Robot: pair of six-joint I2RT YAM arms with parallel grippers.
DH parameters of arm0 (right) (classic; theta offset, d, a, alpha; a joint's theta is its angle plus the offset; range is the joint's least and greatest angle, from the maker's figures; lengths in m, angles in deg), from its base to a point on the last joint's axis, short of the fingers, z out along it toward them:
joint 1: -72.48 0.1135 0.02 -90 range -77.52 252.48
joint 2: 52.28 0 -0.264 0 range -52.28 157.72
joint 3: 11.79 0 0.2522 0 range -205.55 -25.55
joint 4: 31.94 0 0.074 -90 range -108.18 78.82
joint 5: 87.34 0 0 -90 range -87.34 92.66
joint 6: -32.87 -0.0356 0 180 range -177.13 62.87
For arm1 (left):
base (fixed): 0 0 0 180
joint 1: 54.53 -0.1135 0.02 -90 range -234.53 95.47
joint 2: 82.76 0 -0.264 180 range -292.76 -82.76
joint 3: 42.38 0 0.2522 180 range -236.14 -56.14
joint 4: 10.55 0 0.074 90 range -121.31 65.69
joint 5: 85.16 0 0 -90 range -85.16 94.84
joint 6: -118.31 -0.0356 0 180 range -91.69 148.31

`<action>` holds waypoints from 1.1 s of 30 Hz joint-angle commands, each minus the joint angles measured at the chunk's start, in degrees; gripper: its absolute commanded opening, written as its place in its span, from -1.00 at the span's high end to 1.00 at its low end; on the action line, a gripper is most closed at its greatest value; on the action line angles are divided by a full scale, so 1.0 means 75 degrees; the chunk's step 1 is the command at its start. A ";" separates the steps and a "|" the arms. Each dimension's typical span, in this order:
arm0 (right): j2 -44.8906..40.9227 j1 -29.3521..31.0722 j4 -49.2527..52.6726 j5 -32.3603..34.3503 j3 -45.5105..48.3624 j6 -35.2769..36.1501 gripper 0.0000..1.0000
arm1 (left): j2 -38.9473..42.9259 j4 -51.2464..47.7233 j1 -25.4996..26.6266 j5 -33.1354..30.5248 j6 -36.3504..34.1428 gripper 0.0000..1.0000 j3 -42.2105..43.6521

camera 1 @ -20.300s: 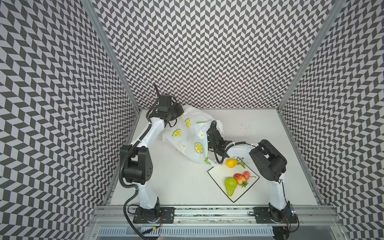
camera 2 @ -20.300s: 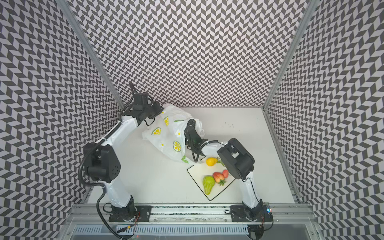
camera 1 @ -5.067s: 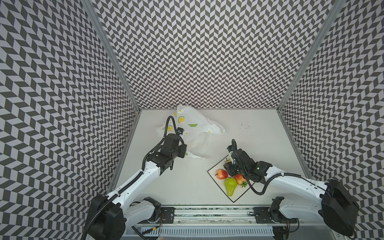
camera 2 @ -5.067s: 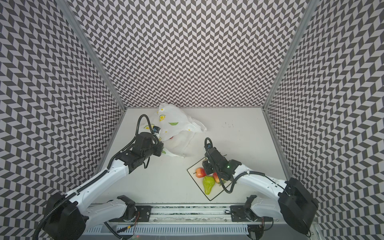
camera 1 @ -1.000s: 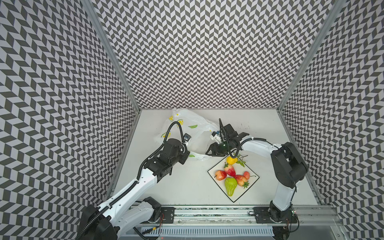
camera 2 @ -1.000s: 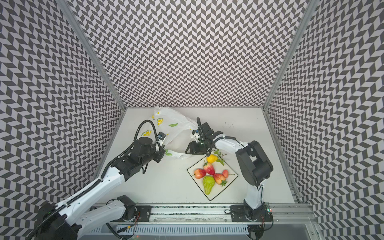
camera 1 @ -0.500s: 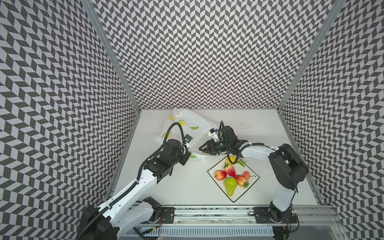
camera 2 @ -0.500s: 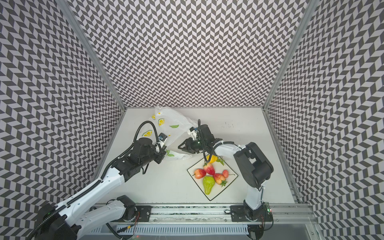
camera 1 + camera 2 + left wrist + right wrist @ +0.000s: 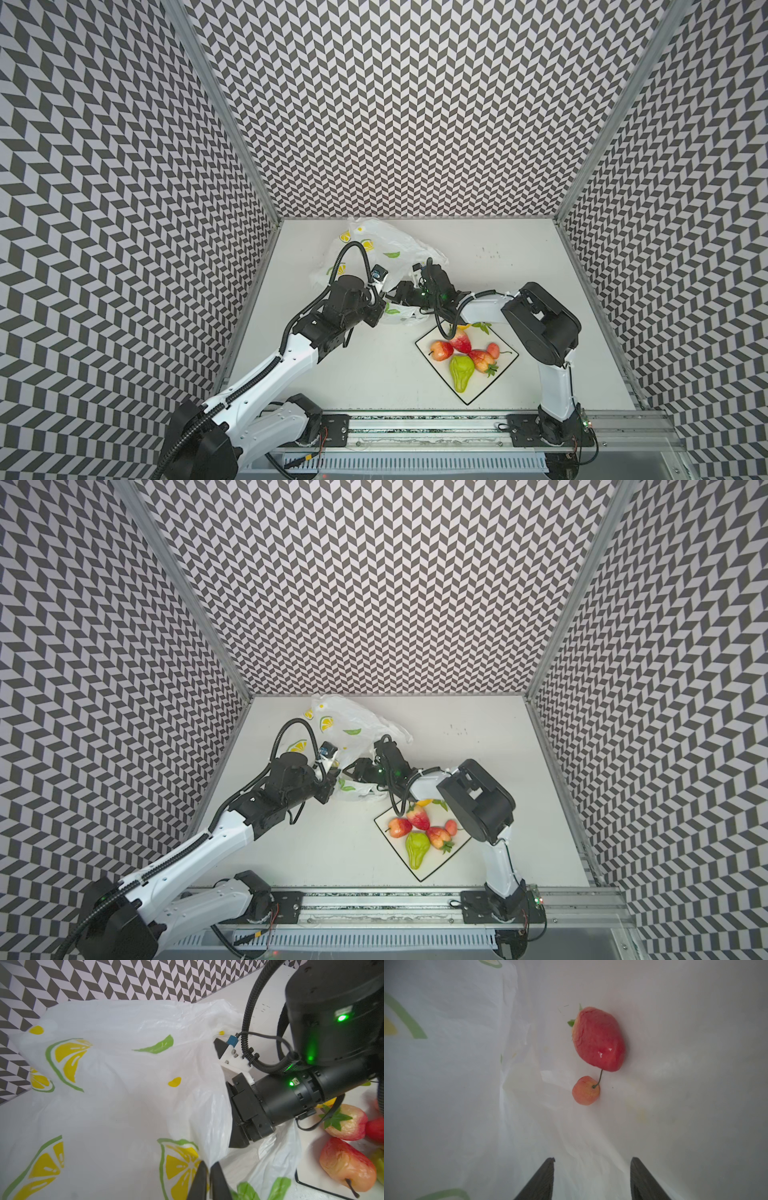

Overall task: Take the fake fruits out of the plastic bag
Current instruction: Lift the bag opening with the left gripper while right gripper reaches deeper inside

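The plastic bag (image 9: 386, 249) (image 9: 353, 721) lies crumpled at the back left in both top views. My left gripper (image 9: 208, 1164) (image 9: 381, 306) is shut on a fold of its rim beside a printed lemon slice. Reaching across, my right gripper (image 9: 592, 1159) (image 9: 395, 293) is open inside the bag's mouth. Ahead of it, still in the bag, lie a red strawberry (image 9: 598, 1039) and a small cherry (image 9: 585, 1090), touching each other. An apple (image 9: 441, 350), a pear (image 9: 461, 372), two strawberries (image 9: 460, 341) and a cherry (image 9: 493, 350) rest on the plate (image 9: 478, 386). The lemon (image 9: 467, 326) is half hidden under the right arm.
The white black-rimmed plate (image 9: 436, 864) sits at the front right, close to the right arm's elbow (image 9: 540, 324). Patterned walls (image 9: 395, 104) enclose the table on three sides. A metal rail (image 9: 415, 424) runs along the front edge.
My right gripper has moved left from the plate's far corner into the bag's mouth, and its jaws have narrowed. The left arm has moved toward the front, holding the rim.
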 commanded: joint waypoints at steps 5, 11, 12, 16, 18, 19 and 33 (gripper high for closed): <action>0.0010 0.0059 -0.0026 0.0860 -0.0297 0.0045 -0.34 | 0.0809 0.0443 -0.0081 -0.1503 0.2602 -0.60 -0.0760; 0.0051 0.0250 -0.0028 0.0811 -0.0352 0.0189 -0.36 | 0.0348 -0.2022 -0.1223 -0.2056 0.5387 -0.70 -0.2025; 0.0040 0.0296 0.0006 0.0811 -0.0369 0.0245 -0.36 | 0.0226 -0.2327 -0.1496 -0.1921 0.5648 -0.73 -0.2150; -0.0039 0.0541 0.0013 0.0792 -0.0479 0.0444 -0.38 | -0.0407 -0.3213 -0.2506 -0.0945 0.6279 -0.89 -0.2562; -0.0020 0.0652 -0.0154 0.0711 -0.0499 0.0442 -0.39 | -0.0625 -0.3298 -0.2678 -0.0597 0.6309 -0.90 -0.2645; 0.0035 0.0679 -0.0204 0.0652 -0.0544 0.0406 -0.40 | -0.0688 -0.3274 -0.2711 -0.0523 0.6360 -0.92 -0.2624; 0.0226 0.1407 0.0515 0.0209 -0.1418 0.1088 -0.39 | -0.2025 -0.2231 -0.3419 0.0085 0.6784 -0.81 -0.1795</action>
